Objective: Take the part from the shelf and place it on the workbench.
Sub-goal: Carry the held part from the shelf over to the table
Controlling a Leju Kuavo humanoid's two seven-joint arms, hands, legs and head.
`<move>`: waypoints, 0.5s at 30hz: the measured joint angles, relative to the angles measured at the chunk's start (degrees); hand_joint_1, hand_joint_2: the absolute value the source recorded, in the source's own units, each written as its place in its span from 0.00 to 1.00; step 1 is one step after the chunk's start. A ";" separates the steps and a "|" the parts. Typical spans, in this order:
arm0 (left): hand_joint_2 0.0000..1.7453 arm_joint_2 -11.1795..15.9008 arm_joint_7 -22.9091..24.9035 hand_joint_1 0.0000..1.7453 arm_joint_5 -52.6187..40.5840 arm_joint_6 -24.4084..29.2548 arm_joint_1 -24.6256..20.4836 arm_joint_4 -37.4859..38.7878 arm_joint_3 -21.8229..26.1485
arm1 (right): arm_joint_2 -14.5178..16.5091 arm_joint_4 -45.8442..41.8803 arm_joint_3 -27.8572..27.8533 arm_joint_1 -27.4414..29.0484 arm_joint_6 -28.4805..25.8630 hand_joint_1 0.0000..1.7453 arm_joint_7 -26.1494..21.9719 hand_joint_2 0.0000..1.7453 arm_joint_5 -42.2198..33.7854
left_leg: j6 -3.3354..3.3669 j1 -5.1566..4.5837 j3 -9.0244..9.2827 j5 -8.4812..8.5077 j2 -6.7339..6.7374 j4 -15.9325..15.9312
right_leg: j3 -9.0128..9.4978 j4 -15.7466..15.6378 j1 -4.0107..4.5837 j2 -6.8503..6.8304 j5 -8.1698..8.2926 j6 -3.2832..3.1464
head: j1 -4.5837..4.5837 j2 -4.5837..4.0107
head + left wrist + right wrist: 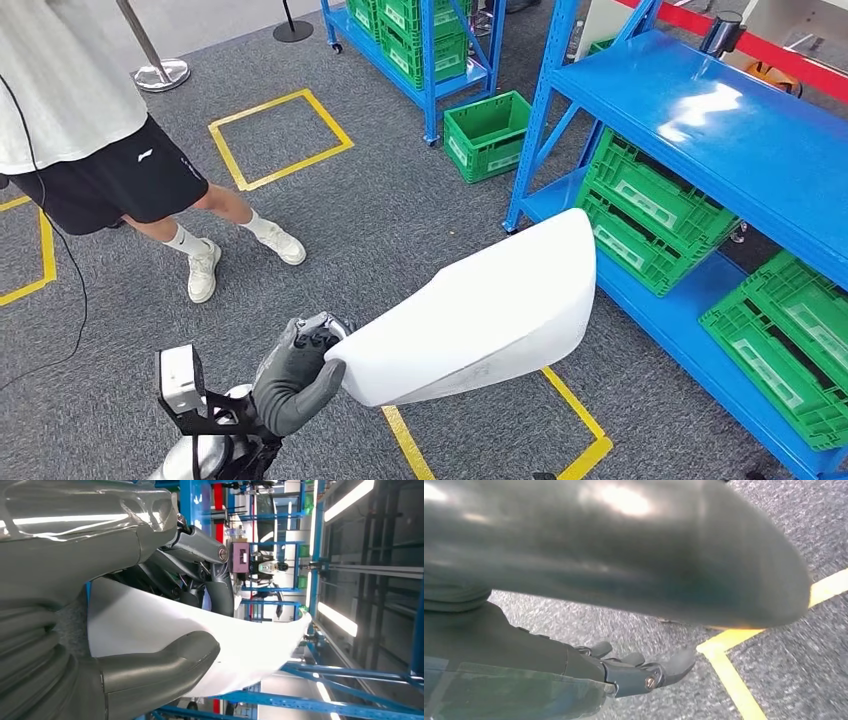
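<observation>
Crates (645, 215) on blue shelf (700, 130) look empty; left hand (296, 378) grips white part (478, 315).

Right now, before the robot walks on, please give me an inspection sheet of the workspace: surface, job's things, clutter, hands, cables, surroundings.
Surface: grey carpet floor with yellow tape squares; no workbench seen.
Job's things: white part, large and curved, held up above the floor, off the shelf.
Clutter: green crate standing on the floor beside the blue shelf.
Hands: left hand grips the part's near end, thumb on one face; right hand holds nothing, fingers extended over the floor.
Cables: a thin black cable runs across the carpet beside the person.
Surroundings: a person stands near; more green crates on the shelves.
</observation>
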 joint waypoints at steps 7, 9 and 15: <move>1.00 0.21 -0.04 1.00 -0.09 -0.15 0.38 0.01 0.00 | -0.10 0.00 0.00 0.05 0.02 0.00 0.16 0.00 0.26 | -0.99 0.71 -7.92 -5.38 3.92 14.98 | 0.70 -0.08 0.70 -3.35 -0.74 -1.35 | -0.29 0.00; 1.00 0.30 -0.05 1.00 -0.11 -0.22 0.44 -0.01 0.03 | -0.06 0.00 0.00 -0.02 0.03 0.00 0.17 0.00 0.34 | 0.01 0.23 -4.30 -1.71 5.66 7.76 | 1.06 -0.14 0.94 -4.28 -0.98 -1.39 | -0.28 0.00; 1.00 0.37 -0.20 1.00 -0.15 -0.70 0.38 -0.16 0.23 | 0.19 0.00 0.01 -0.25 0.04 0.00 0.39 0.00 0.84 | 1.97 -1.08 0.10 0.93 6.57 -1.33 | 1.82 -0.43 1.52 -6.70 -1.89 -0.41 | -0.20 0.00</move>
